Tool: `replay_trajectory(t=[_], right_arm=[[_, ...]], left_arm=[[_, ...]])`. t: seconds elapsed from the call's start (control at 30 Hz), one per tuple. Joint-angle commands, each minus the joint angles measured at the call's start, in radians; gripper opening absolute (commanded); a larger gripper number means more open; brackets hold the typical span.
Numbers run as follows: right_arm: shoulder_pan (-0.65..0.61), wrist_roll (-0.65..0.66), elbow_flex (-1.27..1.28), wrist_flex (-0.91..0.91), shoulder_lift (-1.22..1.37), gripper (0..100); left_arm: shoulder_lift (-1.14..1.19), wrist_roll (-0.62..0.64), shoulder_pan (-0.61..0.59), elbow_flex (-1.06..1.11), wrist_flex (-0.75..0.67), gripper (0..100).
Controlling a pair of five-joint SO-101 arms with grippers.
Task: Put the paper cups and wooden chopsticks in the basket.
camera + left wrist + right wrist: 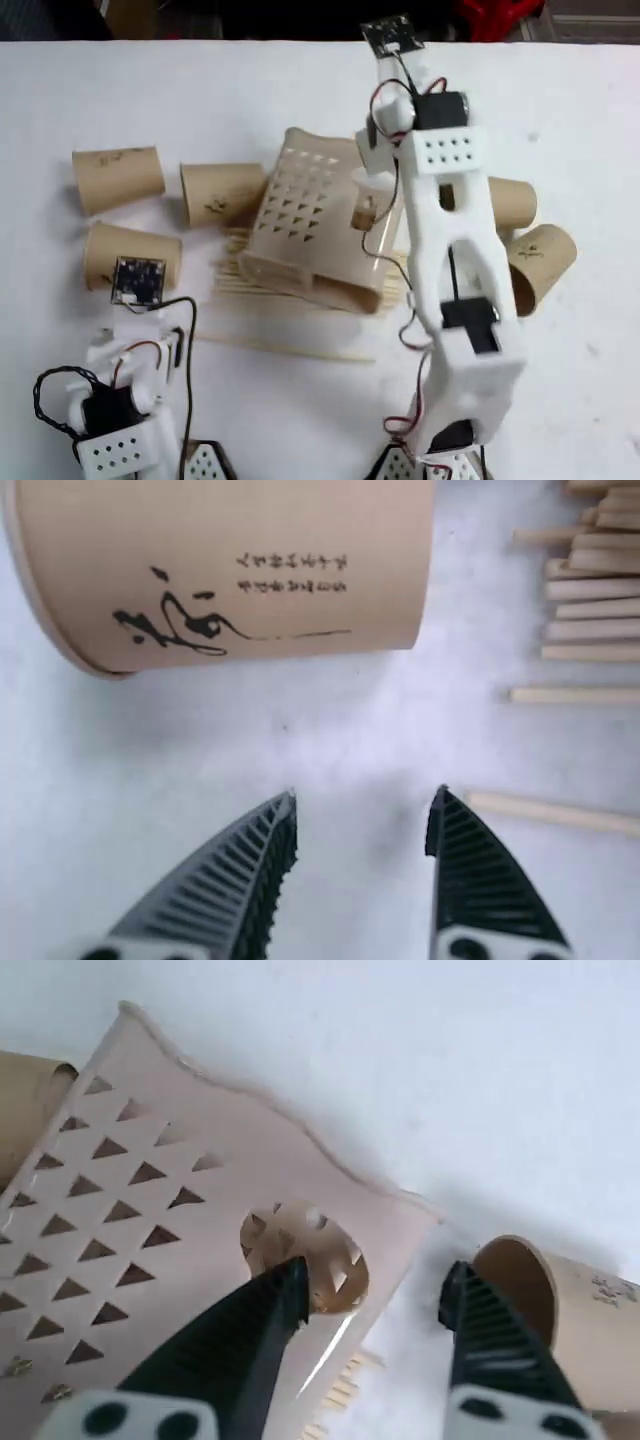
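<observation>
On the white table [560, 120] the basket [315, 215] lay tipped over near the middle, a wall of triangular holes facing up. Its near edge rested on a spread of chopsticks [300, 288]. A stray chopstick [285, 347] lay apart from the rest, nearer the arms.

Three cups lay on their sides to one side of the basket. The far left cup [118, 178] was well clear of it, and the middle cup [222, 192] was just beside its wall. The near left cup [130, 255] was partly covered by the wrist of the left arm [125, 410]. On the other side lay the far right cup [512, 202] and the near right cup [542, 258], both partly hidden behind the right arm [450, 250], which stretched out over the basket.

The left gripper [365, 798] hung low over bare table with its jaws spread and nothing between them. The near left cup lay just ahead of its fingertips, print facing up, and the chopsticks lay off to one side.

The right gripper [375, 1275] was also spread wide and empty. One finger was above a round hole [303, 1252] in the basket's wall. The other was over the gap between the basket's corner and a cup whose open mouth faced the gripper.
</observation>
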Motion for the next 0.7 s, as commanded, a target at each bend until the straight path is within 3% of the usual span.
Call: replay_trajectory(t=[0.0,0.53,0.67], right_arm=[[-0.001,-0.009,-0.083,-0.013,0.067,22.4],[0.042,0.000,-0.091,-0.007,0.283,22.0],[0.054,-0.003,-0.091,-0.035,0.302,10.1]], left_arm=[[-0.004,-0.003,-0.008,-0.003,0.003,22],[-0.004,-0.003,-0.008,-0.003,0.003,22],[-0.004,-0.003,-0.008,-0.003,0.003,22]])
